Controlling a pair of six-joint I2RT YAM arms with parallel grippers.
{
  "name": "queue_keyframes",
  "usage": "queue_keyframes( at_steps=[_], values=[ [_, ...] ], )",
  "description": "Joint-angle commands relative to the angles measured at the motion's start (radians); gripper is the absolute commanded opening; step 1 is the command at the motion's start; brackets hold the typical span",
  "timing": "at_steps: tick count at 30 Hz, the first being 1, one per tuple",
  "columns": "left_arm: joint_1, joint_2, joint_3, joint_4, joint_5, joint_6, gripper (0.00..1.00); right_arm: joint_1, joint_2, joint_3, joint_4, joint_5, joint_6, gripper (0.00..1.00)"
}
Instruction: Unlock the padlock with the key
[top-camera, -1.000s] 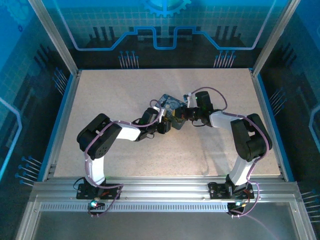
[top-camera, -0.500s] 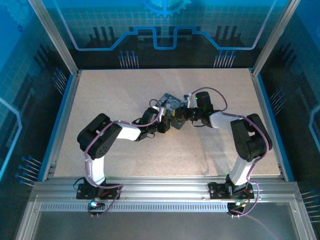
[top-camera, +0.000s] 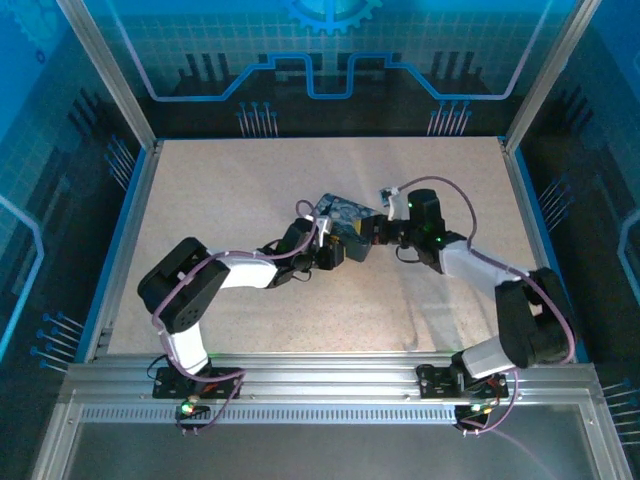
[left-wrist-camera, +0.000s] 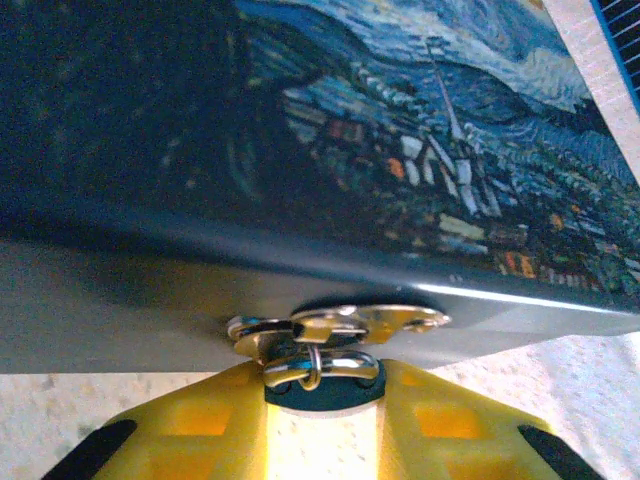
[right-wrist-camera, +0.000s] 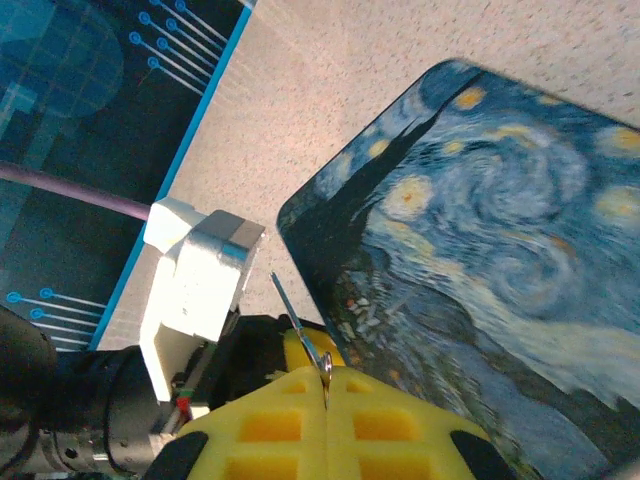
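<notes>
In the left wrist view the padlock (left-wrist-camera: 322, 397), a small dark blue body with a silvery shackle, hangs through the metal hasp (left-wrist-camera: 345, 324) on the side of the painted box (left-wrist-camera: 400, 130). My left gripper (left-wrist-camera: 322, 385) is shut on the padlock's body, one yellow finger on each side. My right gripper (right-wrist-camera: 327, 385) is shut on the key (right-wrist-camera: 298, 318), a thin metal blade that sticks up and to the left from between the closed fingers, just beside the box's edge (right-wrist-camera: 480, 250). From above, both grippers, left (top-camera: 338, 250) and right (top-camera: 368, 232), meet at the box's near side (top-camera: 340, 212).
The left arm's white wrist camera housing (right-wrist-camera: 200, 275) stands close to the key's tip on the left. Speckled tabletop (top-camera: 250, 190) lies open around the box. A blue rail (top-camera: 122, 240) and metal frame bound the table.
The right arm's elbow has swung out to the right and lower, and the left arm's elbow has shifted left. Both grippers stay by the box. The left jaws have closed slightly.
</notes>
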Motion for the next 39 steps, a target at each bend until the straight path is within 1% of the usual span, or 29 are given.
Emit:
queue_keyframes(
  at_steps=[1, 5, 8, 13, 16, 21, 25, 32, 39],
  values=[
    [-0.005, -0.059, -0.022, 0.006, 0.05, -0.124, 0.27, 0.015, -0.092, -0.079, -0.048, 0.069, -0.065, 0.0],
    [-0.01, -0.099, -0.046, 0.022, 0.085, -0.242, 0.25, 0.064, -0.222, -0.181, -0.055, 0.166, -0.094, 0.0],
    [-0.012, -0.122, -0.055, 0.019, 0.096, -0.313, 0.24, 0.109, -0.297, -0.255, -0.027, 0.231, -0.099, 0.0],
    [-0.017, -0.132, -0.055, -0.003, 0.112, -0.398, 0.23, 0.199, -0.364, -0.333, 0.004, 0.348, -0.116, 0.0],
    [-0.023, -0.132, -0.059, 0.006, 0.11, -0.435, 0.23, 0.239, -0.379, -0.374, 0.037, 0.406, -0.121, 0.0],
    [-0.03, -0.137, -0.074, 0.027, 0.101, -0.483, 0.22, 0.29, -0.339, -0.403, 0.1, 0.479, -0.151, 0.0],
    [-0.036, -0.145, -0.072, 0.022, 0.095, -0.494, 0.21, 0.327, -0.287, -0.405, 0.14, 0.525, -0.171, 0.0],
    [-0.041, -0.164, -0.098, 0.04, 0.065, -0.52, 0.18, 0.374, -0.19, -0.382, 0.183, 0.566, -0.193, 0.0],
    [-0.045, -0.149, -0.1, 0.066, 0.071, -0.547, 0.18, 0.382, -0.141, -0.349, 0.171, 0.563, -0.204, 0.0]
  ],
)
